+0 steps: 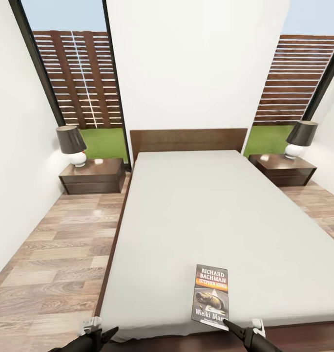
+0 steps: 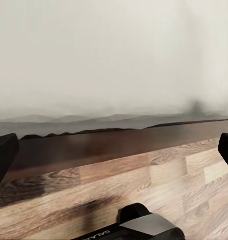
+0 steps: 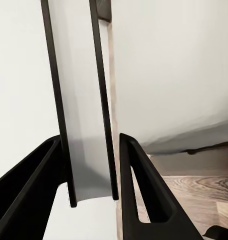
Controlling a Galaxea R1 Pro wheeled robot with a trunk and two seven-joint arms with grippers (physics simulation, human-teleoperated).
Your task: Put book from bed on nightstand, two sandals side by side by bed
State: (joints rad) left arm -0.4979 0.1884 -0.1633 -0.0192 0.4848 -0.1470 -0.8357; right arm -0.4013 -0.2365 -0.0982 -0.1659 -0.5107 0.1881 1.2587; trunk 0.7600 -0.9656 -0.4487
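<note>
Book (image 1: pixel 210 295) lying flat near bed (image 1: pixel 264 230) foot edge: likely light, thin, slightly flexible. Right gripper (image 3: pixel 89 190) straddling its edge-on near end, fingers narrowly apart; left gripper (image 2: pixel 114 150) hanging wide beside frame.

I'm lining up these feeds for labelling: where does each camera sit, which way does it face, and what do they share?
Head view: high, facing the headboard over the bed; book near the foot edge; both grippers at bottom.
Left wrist view: low by the left gripper, facing the bed's side and floor; fingers wide apart.
Right wrist view: on the right gripper, fingers around the book's edge.
Shared: all three show the bed.
</note>
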